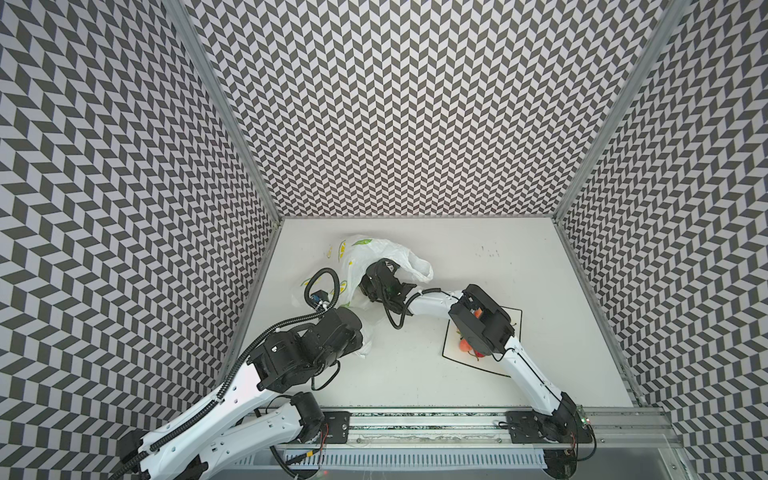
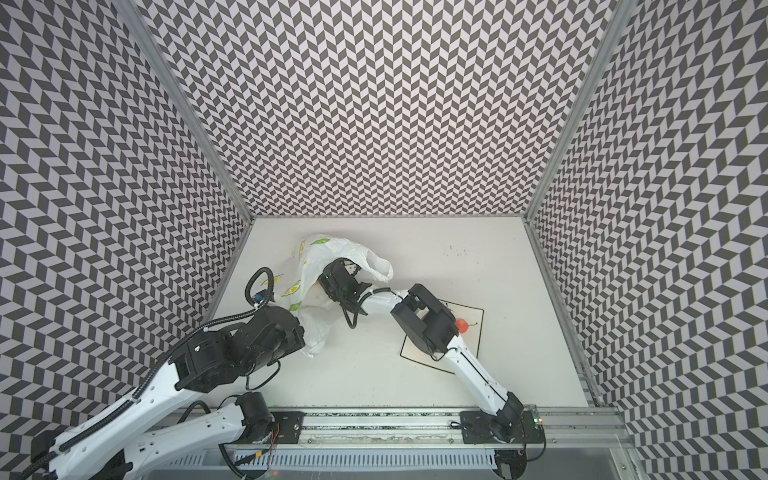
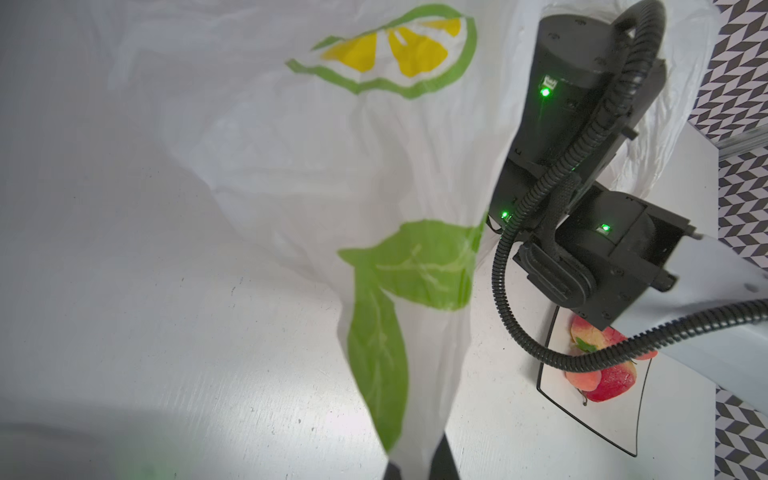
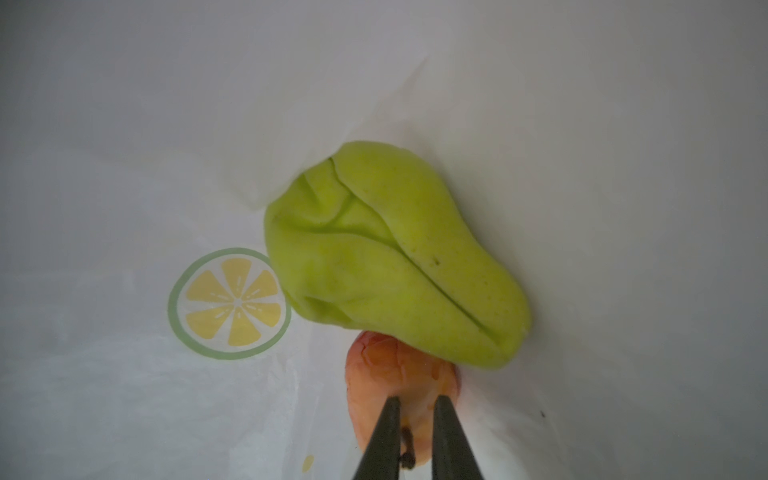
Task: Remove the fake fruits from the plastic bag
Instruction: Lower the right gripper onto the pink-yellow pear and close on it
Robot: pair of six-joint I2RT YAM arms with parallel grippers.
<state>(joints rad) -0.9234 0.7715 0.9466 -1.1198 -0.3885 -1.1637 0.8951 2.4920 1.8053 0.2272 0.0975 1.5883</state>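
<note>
Left gripper [image 3: 415, 461] pinches the bag [image 3: 291, 166] at the table's [image 1: 415, 374] 10 o'clock; right gripper [image 4: 417, 409] inside, jaws narrow astride the orange fruit [image 4: 382, 365], grip unclear

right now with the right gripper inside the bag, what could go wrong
The right gripper has only the thin stem of the orange fruit between its fingers; it may slip on lifting.
The green fruit lies against that fruit and could roll deeper when it moves.
The left gripper pinches a thin fold of the plastic bag; a tug might free it and the mouth could sag onto the arm.
</note>
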